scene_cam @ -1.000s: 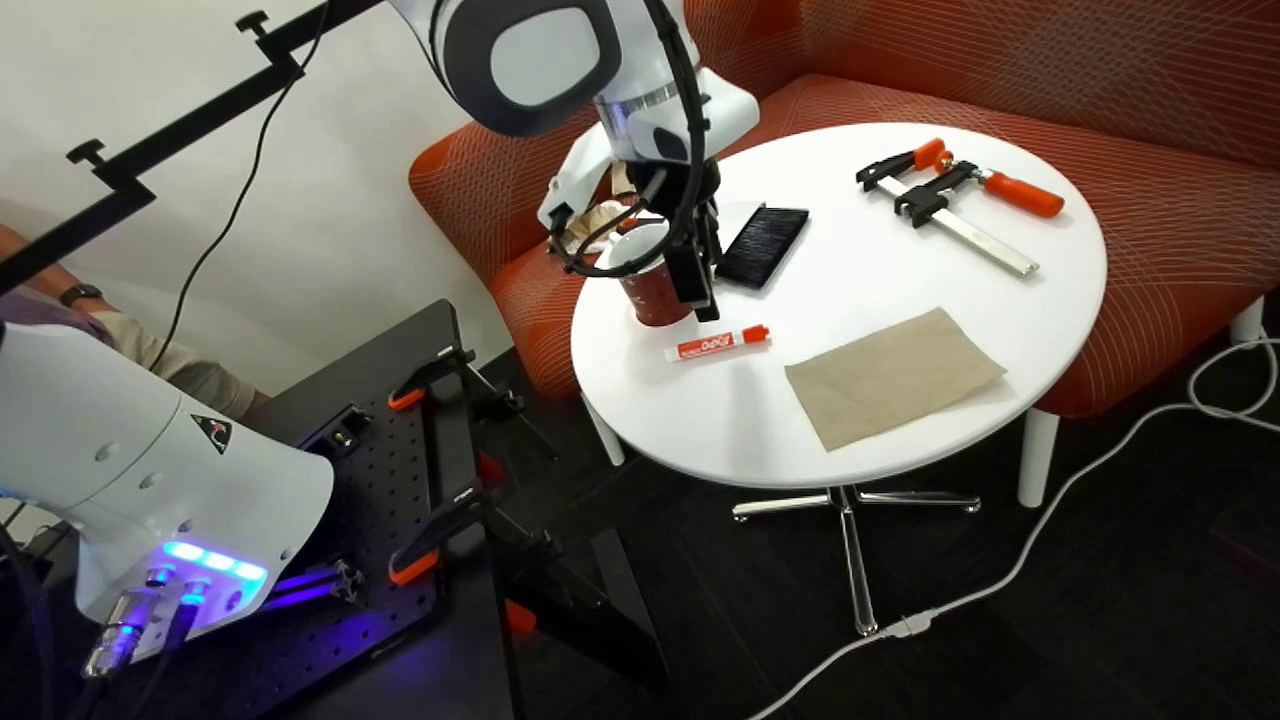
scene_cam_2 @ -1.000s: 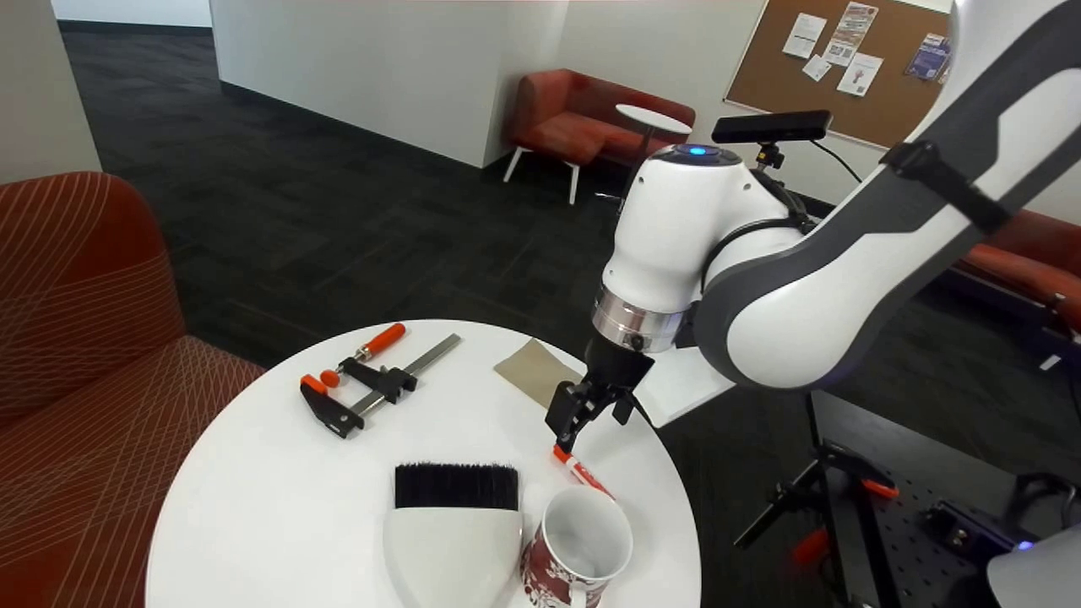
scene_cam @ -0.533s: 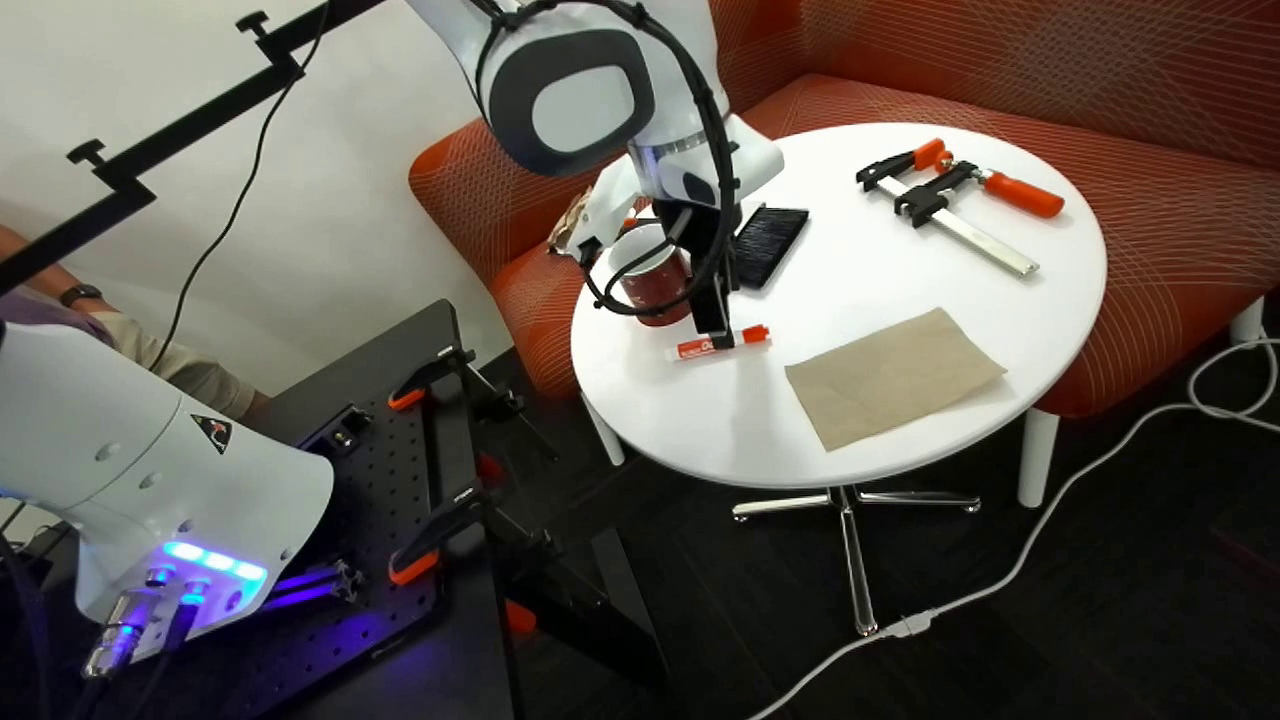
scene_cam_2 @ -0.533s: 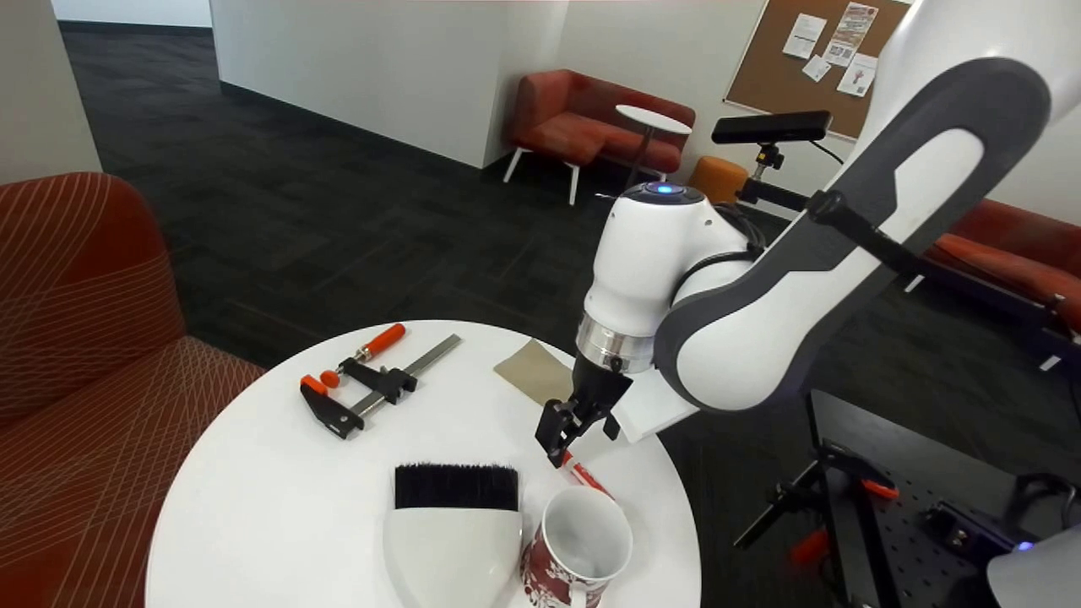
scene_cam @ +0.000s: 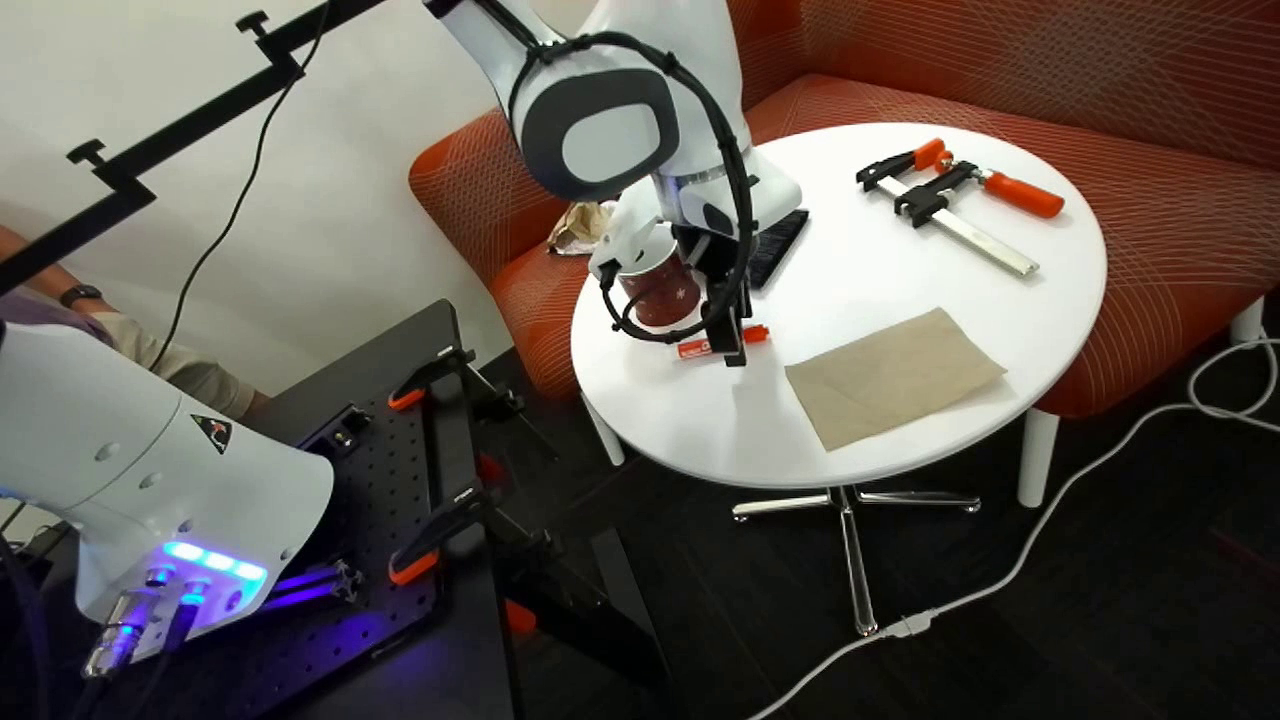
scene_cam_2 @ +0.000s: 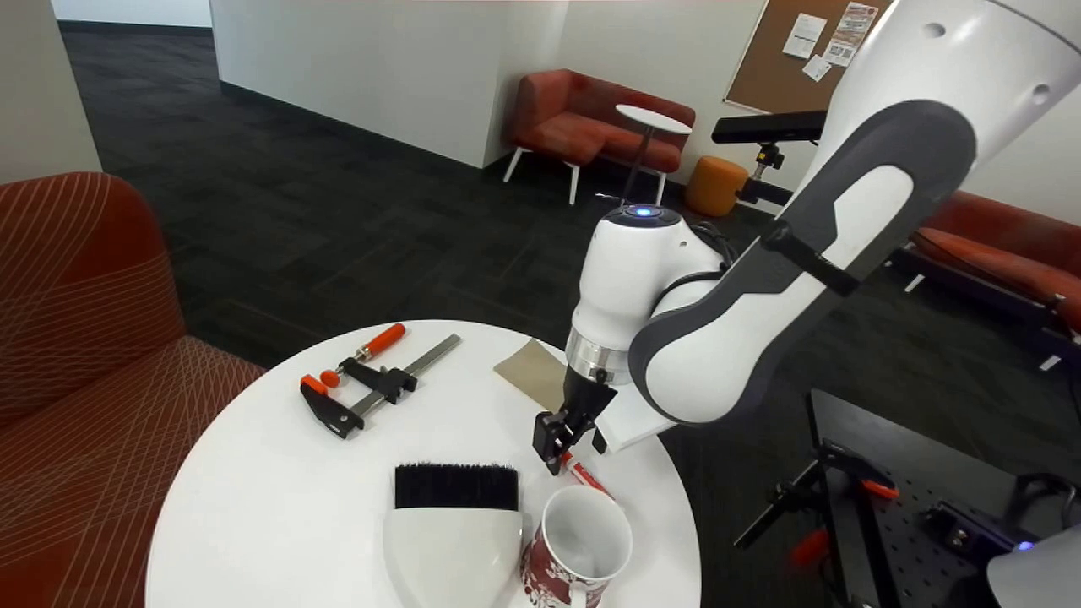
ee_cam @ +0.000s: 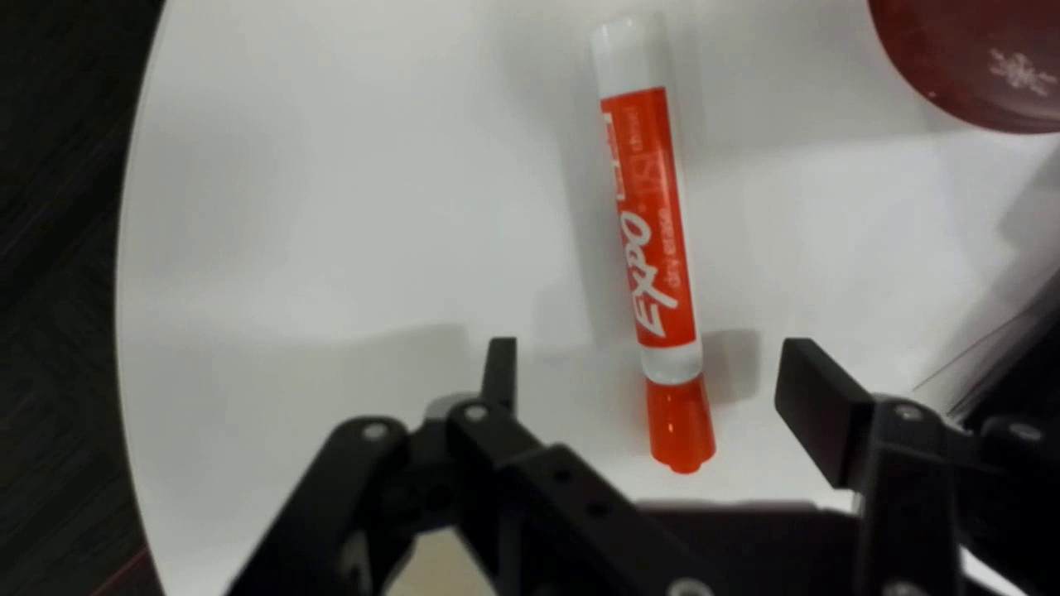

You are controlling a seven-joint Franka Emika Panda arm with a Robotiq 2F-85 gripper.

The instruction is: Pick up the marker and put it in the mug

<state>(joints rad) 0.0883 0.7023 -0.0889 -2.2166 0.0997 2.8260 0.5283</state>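
Has the marker (ee_cam: 658,248) flat on the tabletop (ee_cam: 331,248), ungripped, near the mug (scene_cam_2: 547,574). Brings the hand (ee_cam: 652,385) lower than a second ago, spread wide to either side of the cap end; likely needs only closing before the lift. Blocks part of the marker in both exterior views; shows the mug cut off in the wrist view. Cannot tell whether touching the tabletop.
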